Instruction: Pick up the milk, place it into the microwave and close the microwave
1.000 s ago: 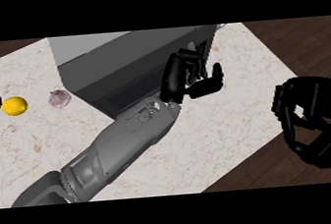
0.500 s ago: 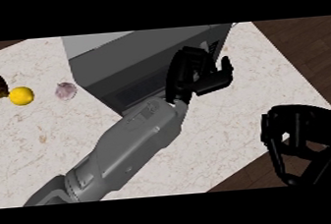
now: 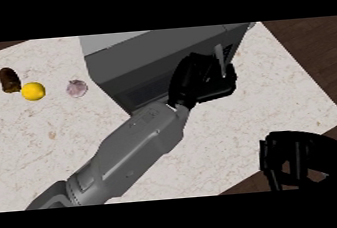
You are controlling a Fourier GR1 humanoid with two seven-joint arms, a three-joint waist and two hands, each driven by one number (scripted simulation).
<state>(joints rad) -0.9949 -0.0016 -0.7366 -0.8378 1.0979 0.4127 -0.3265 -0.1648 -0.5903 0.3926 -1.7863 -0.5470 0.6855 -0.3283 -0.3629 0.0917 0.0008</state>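
Grey microwave door now looks shut; left hand has advanced, fingers curled against front. No milk visible. Right hand curled, holding nothing, low.

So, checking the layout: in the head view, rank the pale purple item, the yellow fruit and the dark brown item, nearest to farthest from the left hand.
From the left hand at the microwave front:
1. Pale purple item, to its left.
2. Yellow fruit, farther left.
3. Dark brown item, farthest left.
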